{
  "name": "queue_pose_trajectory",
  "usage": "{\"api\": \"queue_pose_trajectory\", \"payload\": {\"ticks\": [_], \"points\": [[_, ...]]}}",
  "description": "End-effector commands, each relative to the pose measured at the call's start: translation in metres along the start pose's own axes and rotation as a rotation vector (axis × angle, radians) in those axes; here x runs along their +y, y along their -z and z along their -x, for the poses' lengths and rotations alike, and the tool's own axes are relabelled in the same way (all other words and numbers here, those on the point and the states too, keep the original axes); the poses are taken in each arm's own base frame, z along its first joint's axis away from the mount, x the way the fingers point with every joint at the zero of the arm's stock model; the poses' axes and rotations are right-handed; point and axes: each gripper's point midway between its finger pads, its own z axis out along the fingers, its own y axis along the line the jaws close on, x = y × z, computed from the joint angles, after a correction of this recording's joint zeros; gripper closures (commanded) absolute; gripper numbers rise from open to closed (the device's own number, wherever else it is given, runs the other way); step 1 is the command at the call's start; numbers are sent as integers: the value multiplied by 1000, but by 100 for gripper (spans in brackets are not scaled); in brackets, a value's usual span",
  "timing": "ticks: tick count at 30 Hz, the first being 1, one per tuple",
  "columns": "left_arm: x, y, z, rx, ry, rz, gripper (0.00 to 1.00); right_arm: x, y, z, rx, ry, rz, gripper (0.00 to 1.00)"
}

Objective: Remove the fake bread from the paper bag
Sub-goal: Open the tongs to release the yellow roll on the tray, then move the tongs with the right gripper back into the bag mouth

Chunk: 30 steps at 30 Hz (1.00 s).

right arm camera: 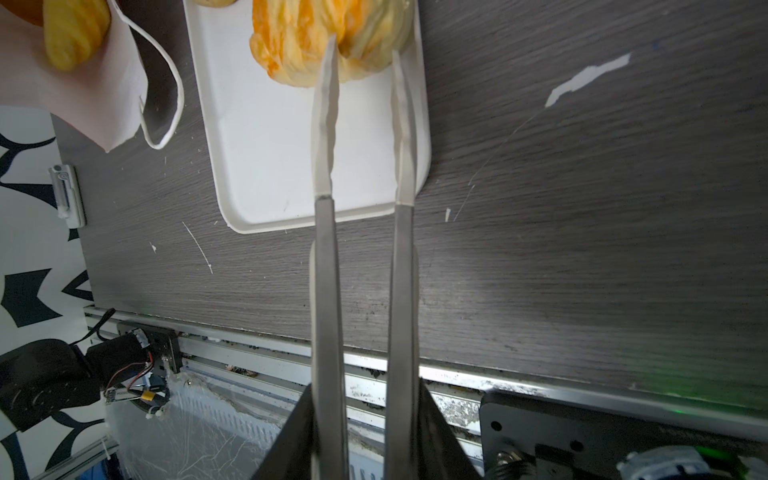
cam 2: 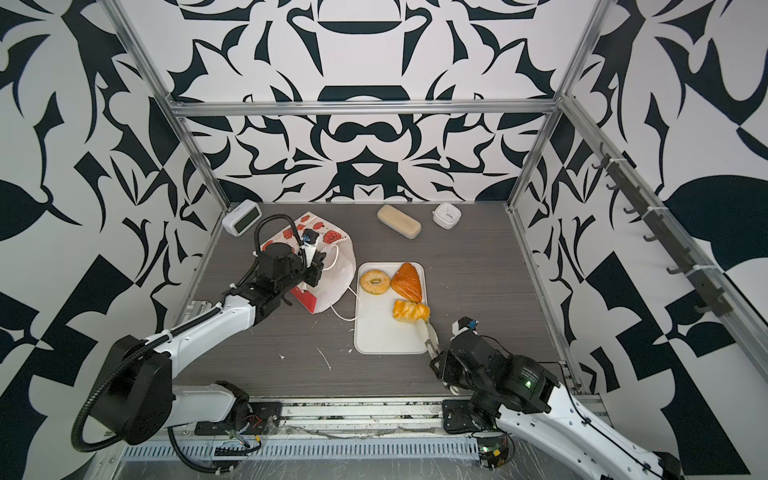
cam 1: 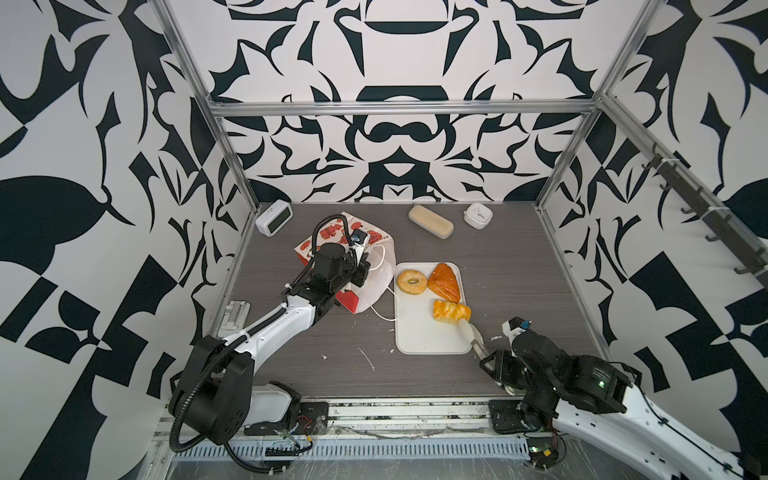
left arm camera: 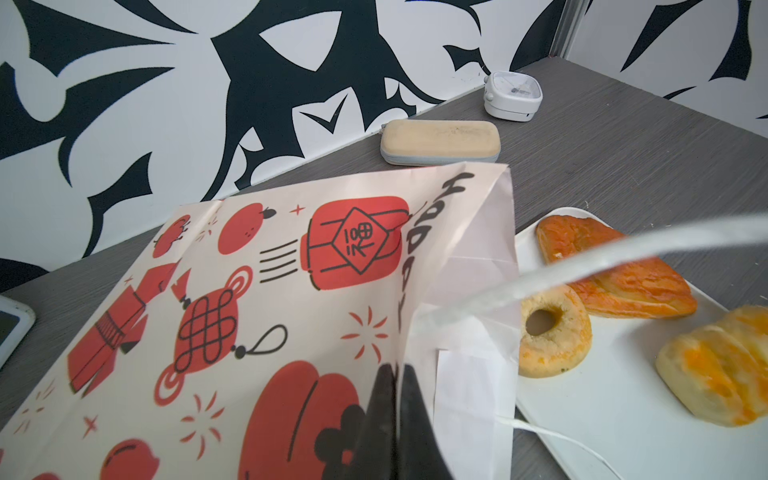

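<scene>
**Red-printed paper bag held at its rim, three pastries on the tray**

Grey wood-grain table [cam 1: 332,353] fills the lower middle of both top views. Left of centre, the paper bag [cam 1: 376,286] [cam 2: 338,278] lies tipped over with its white-lined mouth facing right, towards the white tray [cam 1: 424,338] [cam 2: 382,338]. The left gripper [cam 1: 360,272] [left arm camera: 392,374] reaches in from the lower left. Its dark jaws are pressed together on the bag's top edge, as the left wrist view shows. One white cord handle [cam 1: 382,312] trails onto the tray's left rim.

Three pieces of fake bread sit on the tray, just right of centre. A ring bagel [cam 1: 411,281] [cam 2: 375,281] is at its upper left. A darker triangular puff [cam 1: 445,282] [cam 2: 408,281] sits just beside it at the upper right. A braided twist [cam 1: 451,311] [cam 2: 410,311] lies below the puff, at the tray's right edge. The right wrist view also shows a ridged yellow croissant [right arm camera: 75,33] lying on the bag's white lining at the mouth.

The right gripper [cam 1: 487,366] [right arm camera: 363,48] comes in from the lower right. Its long thin jaws stand apart, tips at the near end of the twist. I cannot tell whether they press on it.

Along the back edge stand a digital clock [cam 1: 274,218] at the left, and a beige case [cam 1: 431,221] and a white clock [cam 1: 478,215] right of centre.
</scene>
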Motion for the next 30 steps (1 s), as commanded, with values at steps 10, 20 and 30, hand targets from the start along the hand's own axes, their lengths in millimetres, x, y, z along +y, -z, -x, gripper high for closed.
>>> {"api": "queue_pose_trajectory", "payload": {"ticks": [10,20,30], "points": [[3,6,5,-37,14,6,100,18,37,24,-134,27,76,60],[-2,6,9,-38,7,-27,100,85,44,49,-220,238,243,61],[-9,8,16,-29,-20,-67,100,214,-17,61,-133,594,399,63]]}}
